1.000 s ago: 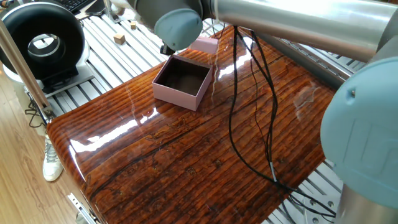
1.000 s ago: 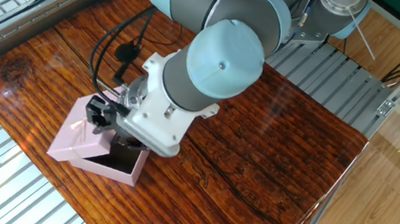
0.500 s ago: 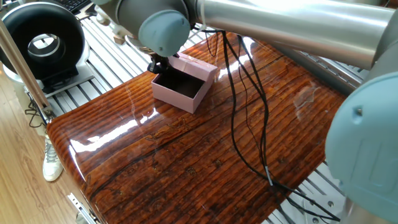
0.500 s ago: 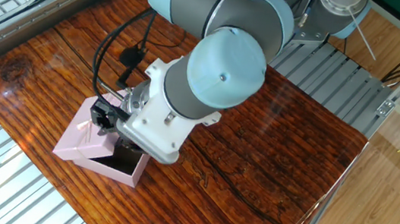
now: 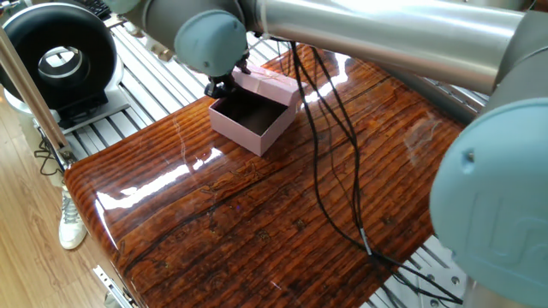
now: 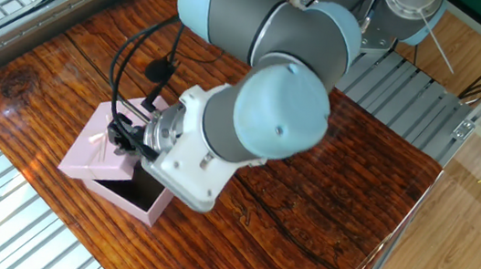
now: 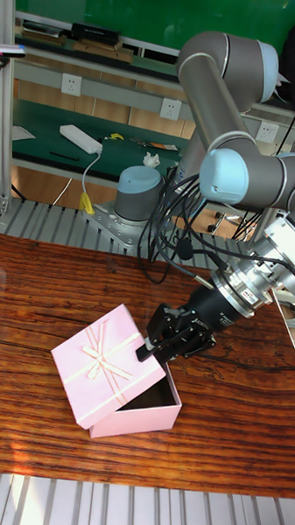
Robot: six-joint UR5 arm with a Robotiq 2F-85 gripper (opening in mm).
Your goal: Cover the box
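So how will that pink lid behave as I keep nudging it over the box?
The lid looks like thin card, so probably light, easy to slide or skew. It sits tilted, one edge on the box, and may tip or catch the wall. The gripper meets only its edge, so pressure could dent it.

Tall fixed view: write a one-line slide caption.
Gripper slides the ribboned pink lid partway over the open box.
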